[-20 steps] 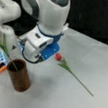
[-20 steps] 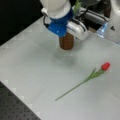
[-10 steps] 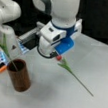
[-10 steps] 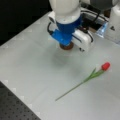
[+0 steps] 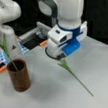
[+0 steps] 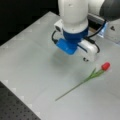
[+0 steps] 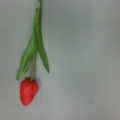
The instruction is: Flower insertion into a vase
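Showing the tulip's (image 7: 28,91) red head, hidden under the gripper (image 5: 59,55).

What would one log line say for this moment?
gripper: above tulip | tulip: flat on table, unheld | vase: holds one stem

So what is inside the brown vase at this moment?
A green stem with a leaf stands in the vase, leaning toward a front view's left; its foot is hidden by the wall. The red tulip lies flat on the table; the gripper shows above it.

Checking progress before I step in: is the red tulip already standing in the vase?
No: the red tulip lies flat on the table, while the vase holds a different green stem.
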Available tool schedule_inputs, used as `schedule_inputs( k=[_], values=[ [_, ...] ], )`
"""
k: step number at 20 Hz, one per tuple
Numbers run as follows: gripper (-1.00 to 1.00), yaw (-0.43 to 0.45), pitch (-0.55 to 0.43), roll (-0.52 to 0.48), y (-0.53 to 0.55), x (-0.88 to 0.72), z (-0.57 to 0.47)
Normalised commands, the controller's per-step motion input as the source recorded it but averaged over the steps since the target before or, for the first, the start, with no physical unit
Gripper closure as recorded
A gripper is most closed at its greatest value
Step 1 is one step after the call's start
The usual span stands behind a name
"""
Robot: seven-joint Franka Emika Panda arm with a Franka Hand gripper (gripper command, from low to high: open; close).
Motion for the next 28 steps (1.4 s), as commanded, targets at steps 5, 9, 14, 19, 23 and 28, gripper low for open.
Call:
schedule_inputs(
  k=[5,9,14,19,23,28],
  values=[
    [-1.0,0.063,-0.081,-0.044,0.17,0.0,-0.31],
    [-1.0,0.065,-0.048,-0.106,0.17,-0.06,-0.29],
    [-1.0,0.021,-0.083,-0.162,0.2,-0.09,-0.39],
    [-1.0,-0.016,-0.112,-0.21,0.19,0.02,-0.41],
    [-1.0,0.012,-0.085,-0.208,0.08,0.09,-0.28],
    [-1.0,0.041,-0.062,-0.197,-0.05,0.14,-0.2]
  ],
)
